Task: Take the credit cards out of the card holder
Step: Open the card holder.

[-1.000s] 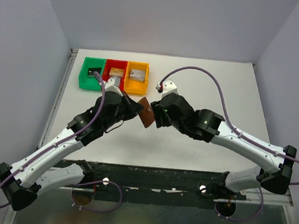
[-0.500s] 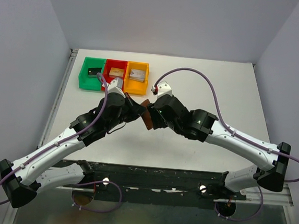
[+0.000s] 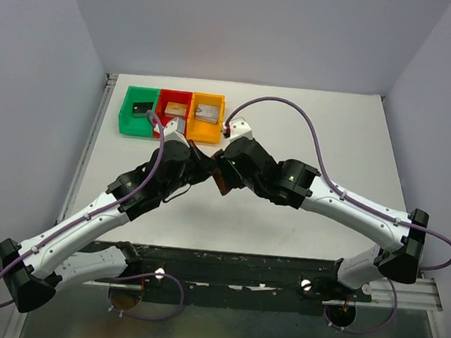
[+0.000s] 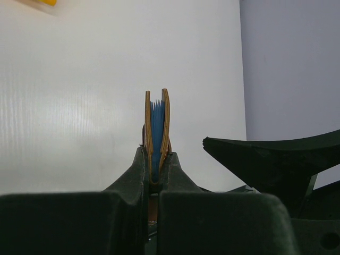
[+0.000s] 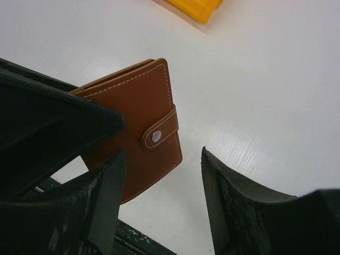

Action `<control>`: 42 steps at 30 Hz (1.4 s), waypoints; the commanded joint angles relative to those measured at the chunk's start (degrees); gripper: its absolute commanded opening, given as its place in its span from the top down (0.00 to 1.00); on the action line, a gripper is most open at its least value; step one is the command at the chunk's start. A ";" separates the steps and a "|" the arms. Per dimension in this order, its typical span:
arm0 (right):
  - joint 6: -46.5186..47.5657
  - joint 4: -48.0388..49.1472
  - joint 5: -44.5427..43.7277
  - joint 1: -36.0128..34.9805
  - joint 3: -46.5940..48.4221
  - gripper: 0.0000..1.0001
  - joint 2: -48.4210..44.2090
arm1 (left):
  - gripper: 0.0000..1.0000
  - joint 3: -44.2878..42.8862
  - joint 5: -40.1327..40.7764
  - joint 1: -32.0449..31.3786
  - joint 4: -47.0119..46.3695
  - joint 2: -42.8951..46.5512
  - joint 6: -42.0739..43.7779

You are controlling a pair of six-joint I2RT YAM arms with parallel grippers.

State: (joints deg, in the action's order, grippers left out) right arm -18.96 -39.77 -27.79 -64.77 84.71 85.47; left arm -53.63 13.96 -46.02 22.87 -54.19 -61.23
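Inside left gripper (image 4: 156, 159), card holder (image 5: 139, 119) (folded), right gripper (image 5: 161, 175) spread alongside

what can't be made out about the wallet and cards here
- Credit cards: hidden inside the closed brown leather snap-tab wallet, right wrist view.
- Left wrist view: edge-on, only blue lining shows between the covers.
- Top view: the right arm covers most of the wallet.

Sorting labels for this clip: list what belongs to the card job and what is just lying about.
Job: card holder; left hand shut on it; right hand open near it.
Lying about: green tray, red tray, orange tray, blocks inside them.
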 commanded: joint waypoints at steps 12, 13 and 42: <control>0.68 -3.30 -2.79 -0.53 5.38 0.38 6.55 | 1.00 -0.60 -0.86 -1.88 -3.98 1.11 -1.08; 0.68 -3.73 -3.06 -0.53 5.47 0.38 6.81 | 1.00 -0.60 -0.95 -1.97 -4.06 1.11 -1.17; 2.70 -6.20 -2.53 -0.44 7.05 0.75 10.24 | 1.00 0.98 -0.25 -2.76 -3.54 4.54 -2.05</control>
State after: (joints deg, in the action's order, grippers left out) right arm -17.28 -44.64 -29.63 -65.69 91.85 93.76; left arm -51.94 16.03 -47.48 23.99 -52.40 -61.36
